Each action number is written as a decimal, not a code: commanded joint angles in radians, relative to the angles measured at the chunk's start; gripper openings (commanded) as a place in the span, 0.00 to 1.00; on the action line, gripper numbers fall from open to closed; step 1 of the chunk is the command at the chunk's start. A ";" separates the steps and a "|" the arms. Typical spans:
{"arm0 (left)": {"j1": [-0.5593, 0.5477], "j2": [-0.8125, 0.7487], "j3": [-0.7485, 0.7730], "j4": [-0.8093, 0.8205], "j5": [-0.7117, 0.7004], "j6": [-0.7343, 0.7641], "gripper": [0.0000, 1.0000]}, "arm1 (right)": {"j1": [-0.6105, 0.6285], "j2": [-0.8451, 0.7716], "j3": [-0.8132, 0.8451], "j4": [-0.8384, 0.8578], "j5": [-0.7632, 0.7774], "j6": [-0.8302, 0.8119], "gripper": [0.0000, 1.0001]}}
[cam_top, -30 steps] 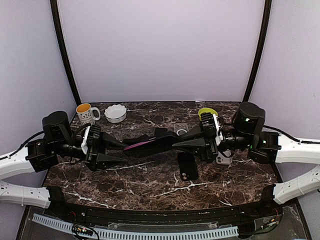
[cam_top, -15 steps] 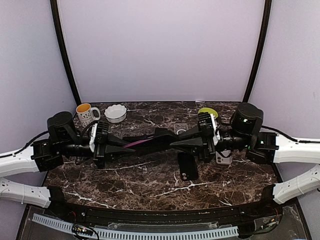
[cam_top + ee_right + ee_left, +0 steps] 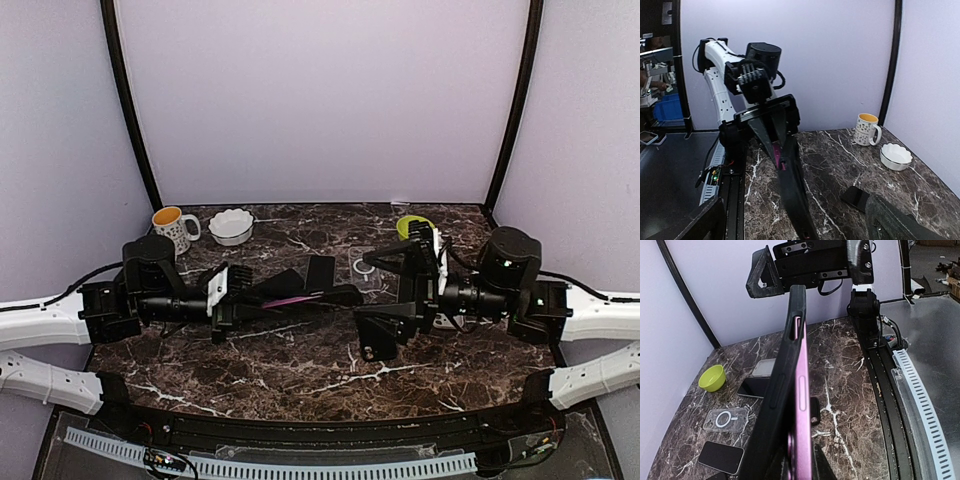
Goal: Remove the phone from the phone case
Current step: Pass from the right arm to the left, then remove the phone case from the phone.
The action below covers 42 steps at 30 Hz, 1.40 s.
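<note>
A purple phone (image 3: 290, 299) sits in a black phone case (image 3: 325, 290) and is held edge-up above the table. My left gripper (image 3: 240, 296) is shut on its left end. In the left wrist view the phone's purple edge (image 3: 803, 405) runs beside the case (image 3: 780, 395), out from my left gripper (image 3: 800, 467). My right gripper (image 3: 378, 296) stands open just off the case's right end, one finger above and one below, touching nothing. From the right wrist, the case (image 3: 795, 185) points at my right gripper (image 3: 795, 207), with the phone (image 3: 776, 150) pinched by the left fingers (image 3: 762, 131).
A mug (image 3: 172, 227) and a white bowl (image 3: 231, 226) stand at the back left, a green bowl (image 3: 412, 224) at the back right. A clear case (image 3: 725, 418) and two dark phones (image 3: 720, 457) (image 3: 754, 387) lie on the marble. Another black case (image 3: 374, 340) lies under my right gripper.
My right gripper has opened, let go of the case's right end and drawn back to the right. My left gripper has shut on the left end and moved right with it.
</note>
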 commanded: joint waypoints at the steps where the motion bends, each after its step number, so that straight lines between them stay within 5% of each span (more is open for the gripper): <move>1: -0.002 -0.012 0.006 -0.001 -0.024 0.138 0.00 | 0.006 -0.046 0.022 -0.199 0.162 0.086 0.99; 8: -0.001 0.044 0.025 -0.115 -0.028 0.265 0.00 | 0.006 0.001 0.172 -0.479 0.260 0.228 0.99; 16: -0.003 0.120 0.081 -0.196 0.012 0.200 0.00 | 0.006 0.189 0.454 -0.737 0.377 0.326 0.99; 23: -0.002 0.168 0.108 -0.212 0.028 0.095 0.00 | 0.006 0.373 0.630 -0.873 0.269 0.347 0.99; 33: -0.002 0.234 0.152 -0.270 0.090 -0.042 0.00 | 0.010 0.523 0.684 -0.897 -0.143 0.349 0.92; 42: -0.003 0.268 0.156 -0.271 0.119 -0.095 0.00 | 0.010 0.624 0.702 -0.883 -0.170 0.352 0.81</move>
